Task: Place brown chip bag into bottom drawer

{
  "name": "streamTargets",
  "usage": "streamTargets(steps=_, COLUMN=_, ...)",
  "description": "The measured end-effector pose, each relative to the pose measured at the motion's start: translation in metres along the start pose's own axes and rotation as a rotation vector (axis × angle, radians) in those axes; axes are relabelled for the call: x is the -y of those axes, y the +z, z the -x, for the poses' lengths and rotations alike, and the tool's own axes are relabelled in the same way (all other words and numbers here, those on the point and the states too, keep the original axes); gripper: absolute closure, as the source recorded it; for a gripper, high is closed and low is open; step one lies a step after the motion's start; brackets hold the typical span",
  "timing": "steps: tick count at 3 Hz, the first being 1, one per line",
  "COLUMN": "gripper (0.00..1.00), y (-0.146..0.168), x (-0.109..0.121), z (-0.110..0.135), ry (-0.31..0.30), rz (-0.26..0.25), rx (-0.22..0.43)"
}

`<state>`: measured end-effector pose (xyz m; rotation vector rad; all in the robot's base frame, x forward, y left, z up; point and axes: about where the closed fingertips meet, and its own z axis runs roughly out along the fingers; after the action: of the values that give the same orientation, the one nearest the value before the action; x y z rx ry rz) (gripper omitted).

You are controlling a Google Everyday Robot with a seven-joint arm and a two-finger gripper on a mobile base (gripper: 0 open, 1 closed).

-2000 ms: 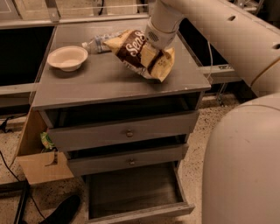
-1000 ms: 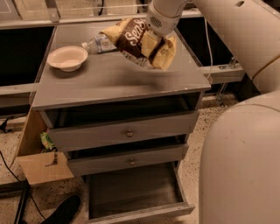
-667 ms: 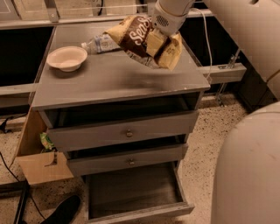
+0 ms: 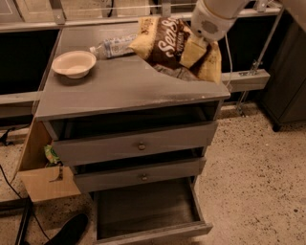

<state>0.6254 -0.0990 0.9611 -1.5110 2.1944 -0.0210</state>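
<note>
brown chip bag (image 4: 165,43): up at the back right of the cabinet top (image 4: 124,93), hanging tilted under the gripper. We read white script on the dark-brown panel; tan-yellow ends stick out left and lower right.
bag vs top: we see it held up over the grey surface, so it looks lifted clear. Lowest yellow corner sits near the right edge of the top; we can't tell if that corner touches.
gripper (image 4: 198,48): clamped on the bag from above, at its right half. The fingers are mostly buried in the crinkled film, and the round white wrist sits directly over them.
arm (image 4: 217,14): white, comes in from the upper right corner.
bottom drawer (image 4: 153,233): pulled far out, the lowest of three, with a plain grey front. We see a bare dark wood-grain floor inside. It is well below the bag and out in front of it.
middle drawer (image 4: 143,176): knobbed, out a little.
top drawer (image 4: 138,146): knobbed, out a little, with a dark gap above it.
bowl (image 4: 74,63): pale, upright, on the left side of the top, well apart from the bag.
plastic bottle (image 4: 112,47): lying on its side at the back of the top, between bowl and bag. Its right end runs up to the bag's left edge; we can't tell if they touch.
cardboard box (image 4: 45,182): on the floor against the cabinet's left side, flap open.
green packet (image 4: 51,154): small, inside that box.
</note>
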Motion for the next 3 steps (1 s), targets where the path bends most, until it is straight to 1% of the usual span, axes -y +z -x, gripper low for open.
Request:
streamTargets(steps=1, gripper=1.0, y=-0.031, x=-0.033, z=-0.031, ry=-0.137, rz=0.019, rx=-0.009)
streamTargets(steps=2, gripper=1.0, y=-0.052, x=-0.072, z=-0.056, ry=-0.277, rz=0.104, rx=-0.004)
streamTargets(steps=3, gripper=1.0, y=-0.052, x=-0.072, z=-0.056, ry=-0.342, rz=0.103, rx=0.001)
